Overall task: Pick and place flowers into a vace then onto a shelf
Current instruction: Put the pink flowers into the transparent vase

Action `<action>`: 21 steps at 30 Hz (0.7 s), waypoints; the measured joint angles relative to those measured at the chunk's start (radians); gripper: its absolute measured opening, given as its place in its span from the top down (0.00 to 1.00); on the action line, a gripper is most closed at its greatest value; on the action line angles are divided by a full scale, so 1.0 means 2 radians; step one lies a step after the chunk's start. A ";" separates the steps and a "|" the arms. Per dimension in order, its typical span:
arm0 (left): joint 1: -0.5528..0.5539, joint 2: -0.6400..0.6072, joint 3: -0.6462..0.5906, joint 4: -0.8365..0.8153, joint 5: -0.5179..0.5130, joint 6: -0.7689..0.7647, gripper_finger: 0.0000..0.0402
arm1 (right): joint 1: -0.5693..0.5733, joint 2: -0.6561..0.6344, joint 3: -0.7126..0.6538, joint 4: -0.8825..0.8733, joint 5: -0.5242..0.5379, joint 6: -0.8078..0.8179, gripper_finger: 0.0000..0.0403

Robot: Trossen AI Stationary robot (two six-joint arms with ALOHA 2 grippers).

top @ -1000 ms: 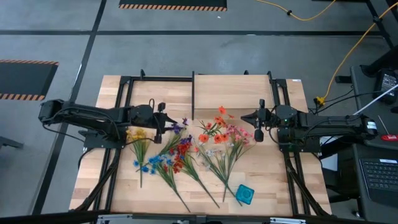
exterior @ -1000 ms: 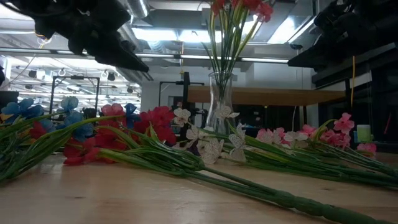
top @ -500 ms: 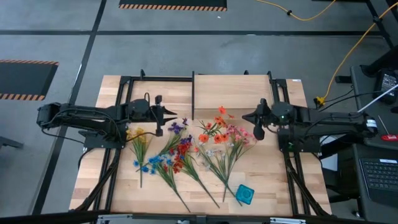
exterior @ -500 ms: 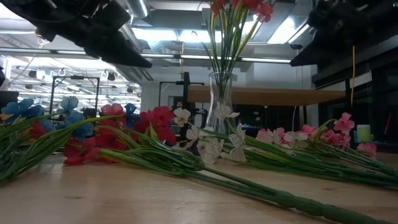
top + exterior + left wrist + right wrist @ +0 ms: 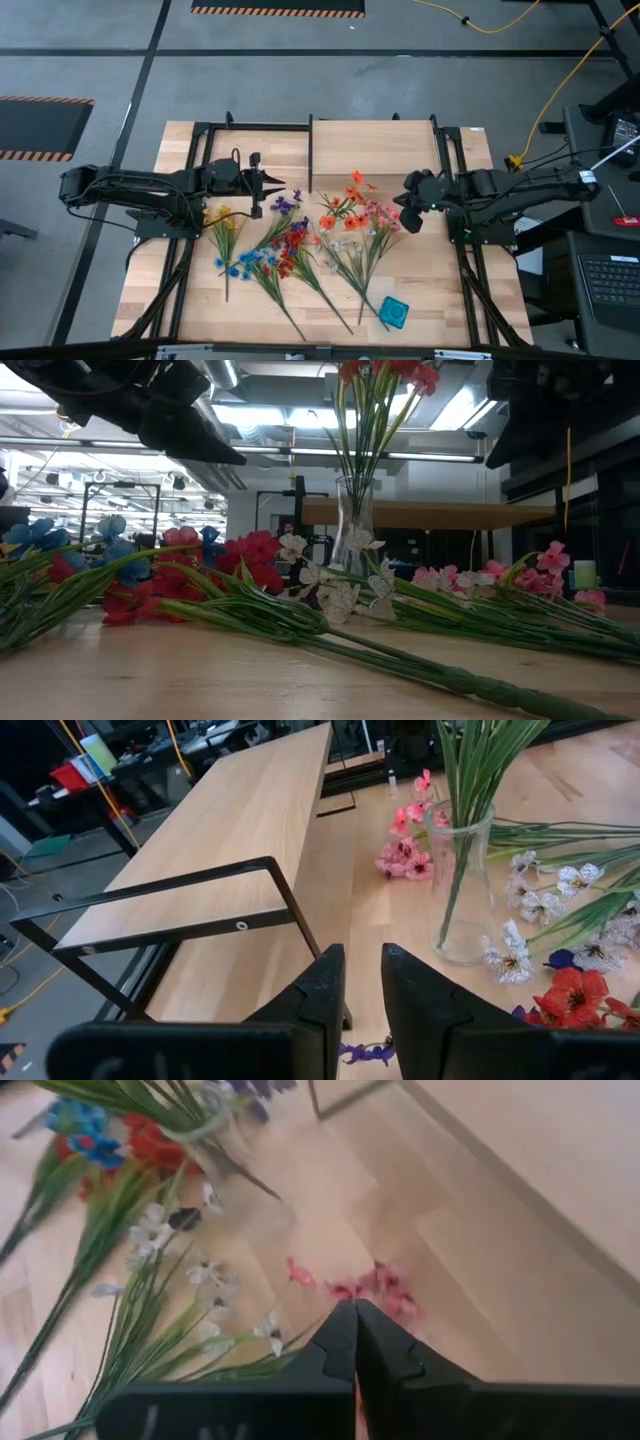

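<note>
The flowers (image 5: 300,245) are spread across the tabletop (image 5: 440,280), some standing in a glass vase (image 5: 462,885) beside the shelf (image 5: 225,820). The left gripper (image 5: 272,180) is held above the purple blooms, fingers slightly parted around nothing. The right gripper (image 5: 408,218) is poised over the pink blooms, fingers pressed together.

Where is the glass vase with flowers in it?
In the low view, the vase stands upright mid-table, just in front of the shelf, with loose flowers lying around it.
</note>
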 joint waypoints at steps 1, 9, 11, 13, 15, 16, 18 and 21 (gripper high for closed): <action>0.000 0.000 0.000 0.000 0.000 0.000 0.84 | 0.012 0.011 0.011 -0.010 0.006 0.016 1.00; 0.000 0.000 0.000 0.000 -0.019 0.001 0.85 | 0.097 0.113 0.097 -0.064 0.010 0.124 1.00; 0.000 0.000 0.000 0.000 -0.021 0.003 0.87 | 0.114 0.139 0.119 -0.088 0.014 0.153 1.00; 0.000 0.000 0.000 0.000 -0.021 0.006 0.90 | 0.127 0.163 0.139 -0.106 0.015 0.179 1.00; 0.000 0.000 0.000 0.000 -0.016 0.006 0.94 | 0.138 0.184 0.154 -0.112 0.015 0.206 1.00; 0.000 0.000 0.000 0.000 -0.009 0.006 0.95 | 0.141 0.192 0.159 -0.112 0.015 0.219 0.99; 0.000 0.000 0.000 -0.001 0.008 0.005 0.99 | 0.147 0.207 0.164 -0.112 0.015 0.244 0.99; 0.000 0.000 0.000 -0.001 0.017 0.000 0.99 | 0.156 0.221 0.164 -0.115 0.008 0.284 0.99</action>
